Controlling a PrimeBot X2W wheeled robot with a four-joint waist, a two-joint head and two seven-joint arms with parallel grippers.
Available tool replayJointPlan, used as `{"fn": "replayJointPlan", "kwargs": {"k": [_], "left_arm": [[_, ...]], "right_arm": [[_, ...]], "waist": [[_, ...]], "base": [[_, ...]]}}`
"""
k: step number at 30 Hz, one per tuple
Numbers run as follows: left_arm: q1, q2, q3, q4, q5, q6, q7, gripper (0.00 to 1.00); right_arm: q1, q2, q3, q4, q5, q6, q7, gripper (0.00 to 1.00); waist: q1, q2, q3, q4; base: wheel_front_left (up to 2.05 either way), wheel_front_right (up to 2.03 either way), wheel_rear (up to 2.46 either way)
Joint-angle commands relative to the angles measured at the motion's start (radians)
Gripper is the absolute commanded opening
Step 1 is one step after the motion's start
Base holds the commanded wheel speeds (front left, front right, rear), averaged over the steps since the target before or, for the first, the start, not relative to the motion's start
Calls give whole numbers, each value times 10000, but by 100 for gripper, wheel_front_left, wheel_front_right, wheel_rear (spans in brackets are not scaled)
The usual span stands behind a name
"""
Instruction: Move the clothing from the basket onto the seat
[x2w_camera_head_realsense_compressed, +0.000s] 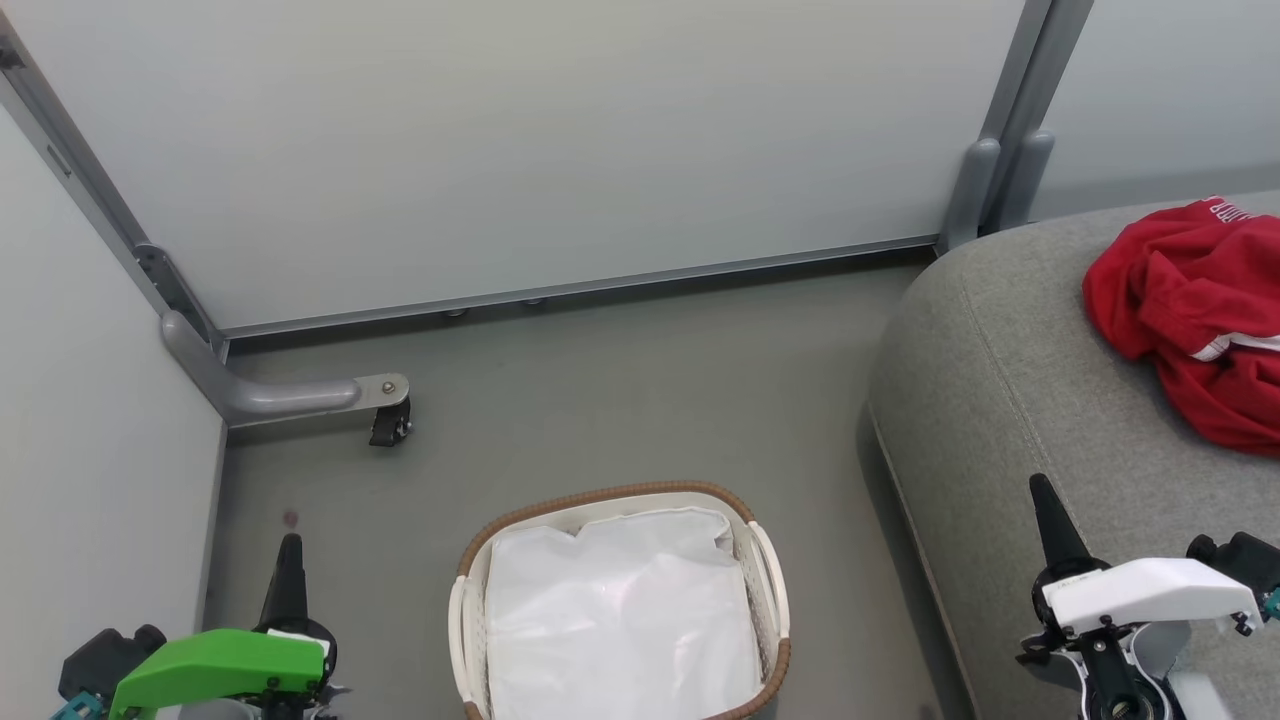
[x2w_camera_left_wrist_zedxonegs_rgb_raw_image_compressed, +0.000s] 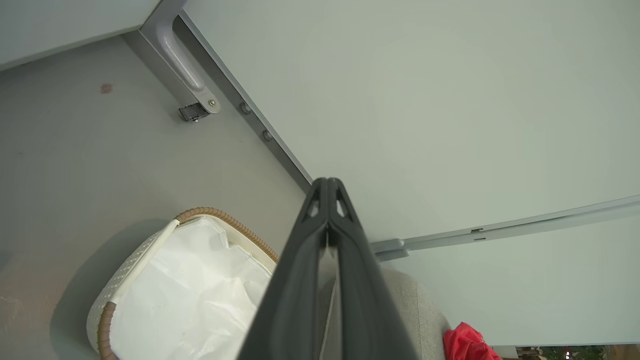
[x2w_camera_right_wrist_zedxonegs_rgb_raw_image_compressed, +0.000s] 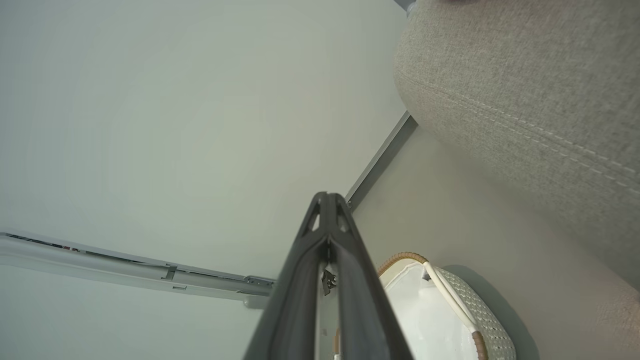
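Observation:
The red clothing (x2w_camera_head_realsense_compressed: 1195, 310) lies crumpled on the grey seat (x2w_camera_head_realsense_compressed: 1010, 400) at the right, with white trim showing; a corner of the clothing (x2w_camera_left_wrist_zedxonegs_rgb_raw_image_compressed: 467, 344) appears in the left wrist view beside the seat (x2w_camera_left_wrist_zedxonegs_rgb_raw_image_compressed: 415, 310). The basket (x2w_camera_head_realsense_compressed: 770, 570) stands on the floor at bottom centre, holding just its white liner. My left gripper (x2w_camera_head_realsense_compressed: 290, 545) is shut at the lower left, left of the basket and empty. My right gripper (x2w_camera_head_realsense_compressed: 1040, 488) is shut over the seat's front edge, below the clothing, holding nothing. Each wrist view shows closed fingers (x2w_camera_left_wrist_zedxonegs_rgb_raw_image_compressed: 327, 210), (x2w_camera_right_wrist_zedxonegs_rgb_raw_image_compressed: 327, 220) and the basket (x2w_camera_left_wrist_zedxonegs_rgb_raw_image_compressed: 220, 216), (x2w_camera_right_wrist_zedxonegs_rgb_raw_image_compressed: 482, 320).
Pale partition walls (x2w_camera_head_realsense_compressed: 520, 150) close off the back and left. A grey bracket foot with a caster (x2w_camera_head_realsense_compressed: 385, 415) sticks out onto the floor at the back left. Open grey floor (x2w_camera_head_realsense_compressed: 640, 400) lies between the basket and the wall.

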Motion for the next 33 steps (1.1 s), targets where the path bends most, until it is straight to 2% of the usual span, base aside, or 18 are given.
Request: {"fn": "replayJointPlan", "kwargs": {"k": [1,33], "left_arm": [[-251,55,56,-155,-301,-50,65,0],[-520,70,372,-583,-3036,-198,839,0]], "right_arm": [[-84,-70,-47,-143,320,-5,71,0],[-70,-91,-263,-490,3344,-8,835,0]], "waist": [[0,0,-1,3],[0,0,-27,57]], "base": [[0,0,0],[0,0,0]]}}
